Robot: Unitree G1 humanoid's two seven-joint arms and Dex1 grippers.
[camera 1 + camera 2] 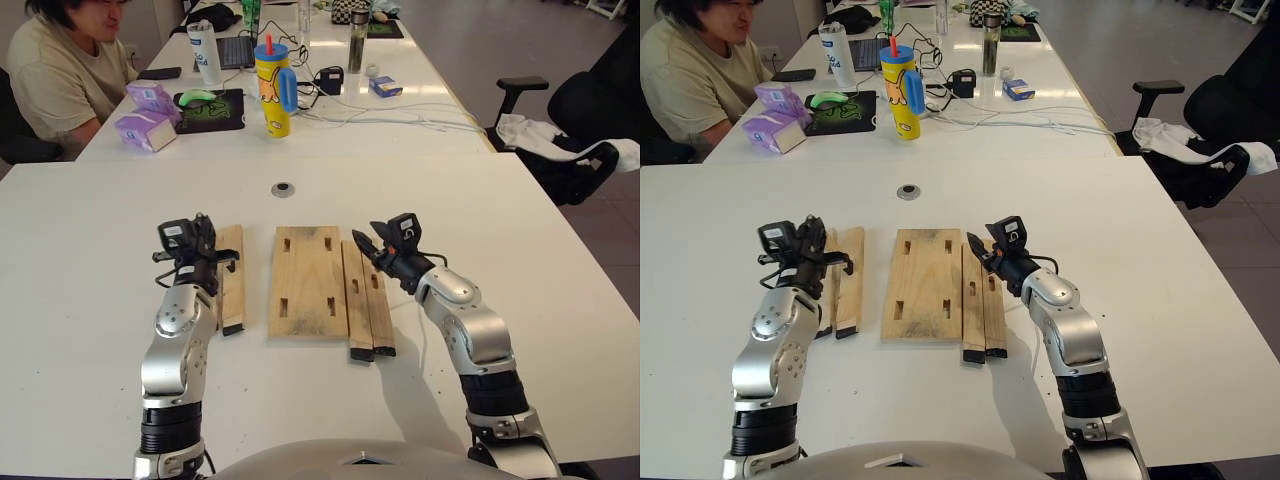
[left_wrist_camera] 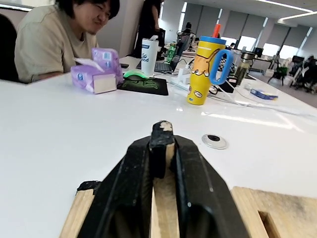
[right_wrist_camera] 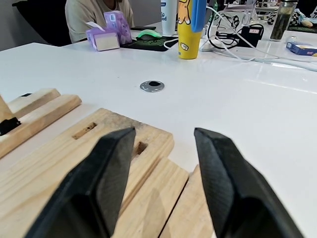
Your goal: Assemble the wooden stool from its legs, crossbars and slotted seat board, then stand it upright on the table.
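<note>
White table, near part: bare surface lay open on both outer sides of the woodwork, out to the left and right edges.

Left gripper: fingers pressed together on a narrow wooden strip, at the left group of parts. A second slat lay flat just beside it, toward the centre.

Slotted seat board: flat at mid-table with four slots showing, set apart from the left slat by a strip of bare table.

Right pair of slats: flat, side by side, touching the seat board's right edge.

Right gripper: fingers spread apart, hovering over the far ends of that pair and the board's far right corner.

Beyond the parts: a round cable port in open table.

Far table: a yellow cup, tissue packs, loose cables. An office chair stood off the right edge.
</note>
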